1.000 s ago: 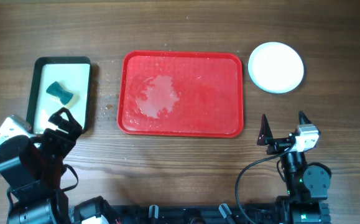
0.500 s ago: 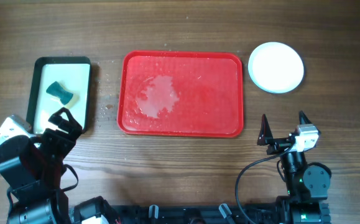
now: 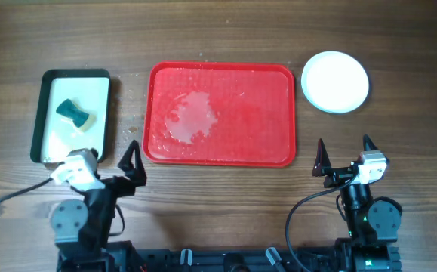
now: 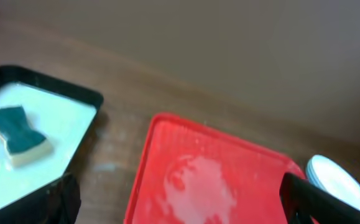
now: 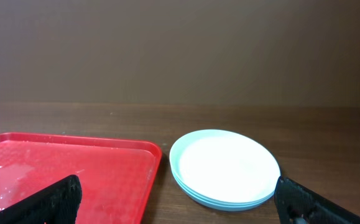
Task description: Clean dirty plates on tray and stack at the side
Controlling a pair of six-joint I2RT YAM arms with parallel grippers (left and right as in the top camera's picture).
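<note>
Overhead view of a brown wood counter [image 3: 226, 38] w/ two robot arms along the near edge. A large red tray [image 3: 256, 121] sits at centre. No plates are on it, only a pale wet patch [image 3: 192, 117] on its left half. The plates [image 3: 335, 81] are stacked on the counter just right of the tray's far half, close to it but not touching. The top one looks white, and the right wrist view shows pale-blue rims beneath it.

Left of the tray, apart from it, lies a dark-rimmed cream pan [image 3: 60, 140]. In it is a green sponge [image 3: 75, 113] w/ a yellowish underside, near the pan's middle.

The left pincer [image 3: 109, 155] is raised near the tray's near left corner, between pan and tray. Its fingers are spread apart w/ nothing between them (both dark tips show at the bottom corners of the left wrist view). The right pincer [image 3: 343, 143] is just off the tray's near right corner, in front of the plate stack, fingers also spread wide and empty.
</note>
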